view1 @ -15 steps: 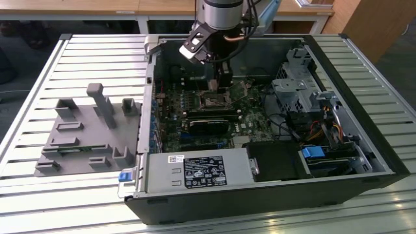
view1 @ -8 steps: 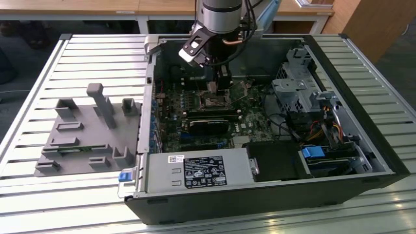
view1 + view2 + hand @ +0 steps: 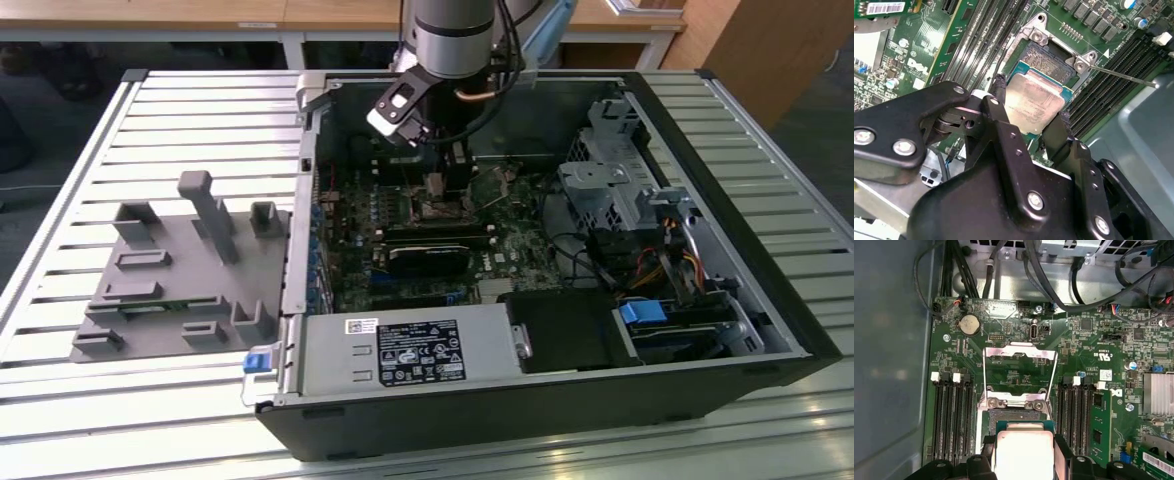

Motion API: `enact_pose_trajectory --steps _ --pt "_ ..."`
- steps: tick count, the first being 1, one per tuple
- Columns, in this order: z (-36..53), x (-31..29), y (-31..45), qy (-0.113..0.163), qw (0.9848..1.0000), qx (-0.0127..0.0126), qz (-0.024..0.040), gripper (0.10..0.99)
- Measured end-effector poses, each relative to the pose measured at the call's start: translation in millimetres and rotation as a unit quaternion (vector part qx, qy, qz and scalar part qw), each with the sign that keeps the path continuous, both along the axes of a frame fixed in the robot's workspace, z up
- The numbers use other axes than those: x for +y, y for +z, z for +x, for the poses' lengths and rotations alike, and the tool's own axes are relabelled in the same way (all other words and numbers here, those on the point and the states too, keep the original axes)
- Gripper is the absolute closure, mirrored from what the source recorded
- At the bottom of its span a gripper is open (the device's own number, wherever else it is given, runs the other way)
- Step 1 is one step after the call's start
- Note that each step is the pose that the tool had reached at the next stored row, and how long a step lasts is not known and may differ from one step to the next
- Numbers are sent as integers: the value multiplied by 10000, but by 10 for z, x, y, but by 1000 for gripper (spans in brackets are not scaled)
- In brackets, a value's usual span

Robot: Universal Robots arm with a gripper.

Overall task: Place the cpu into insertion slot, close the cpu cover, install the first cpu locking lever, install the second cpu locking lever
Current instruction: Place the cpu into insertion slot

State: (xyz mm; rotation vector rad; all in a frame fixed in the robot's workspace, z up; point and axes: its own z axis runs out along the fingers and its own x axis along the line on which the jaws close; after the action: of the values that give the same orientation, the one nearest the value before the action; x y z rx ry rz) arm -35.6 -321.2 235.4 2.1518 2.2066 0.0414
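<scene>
From my remote station, the exterior view takes in the whole scene. An open computer case [image 3: 561,405] lies on a slatted table [image 3: 120,420]. A grey fixture [image 3: 160,275] sits on the exterior view's left. The arm [image 3: 454,40] reaches down into the case, and its gripper [image 3: 438,188] is low over the board. At that range the socket area is hard to make out.

Both wrist views bring it close. The gripper [image 3: 1031,99] [image 3: 1025,446] is closed narrowly on the cpu [image 3: 1034,107] [image 3: 1024,455], with a black finger against each of two opposite edges. The cpu is square, so it has no long axis. Its pale metal top faces the cameras, and a green edge points toward the slot [image 3: 1046,60] [image 3: 1013,415]. The chip overlaps the near part of the slot. I cannot tell whether it touches the slot or hangs just above it.

In the first wrist view the cover [image 3: 1021,352] is swung open beyond the slot. The frame's lower edge cuts off the cpu there. In the second wrist view a thin lever [image 3: 1124,77] sticks out sideways from the socket corner. The gripper body hides the cpu's near edge.
</scene>
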Motion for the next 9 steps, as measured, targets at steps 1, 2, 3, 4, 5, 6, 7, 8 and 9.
enact_pose_trajectory --steps 1,2,3,4,5,6,7,8,9 --pt "-1 1 -14 0 10000 0 1 545" --pt "-1 2 -26 0 10000 0 0 545" --pt "-3 2 -37 0 10000 0 0 545" --pt "-4 4 -47 0 10000 0 0 545" --pt "-6 6 -56 0 10000 0 0 545" --pt "-9 8 -64 0 10000 0 0 545" --pt "-12 9 -72 0 10000 0 0 545" --pt "-14 11 -79 0 10000 0 0 545" --pt "-17 12 -87 0 10000 0 0 545"
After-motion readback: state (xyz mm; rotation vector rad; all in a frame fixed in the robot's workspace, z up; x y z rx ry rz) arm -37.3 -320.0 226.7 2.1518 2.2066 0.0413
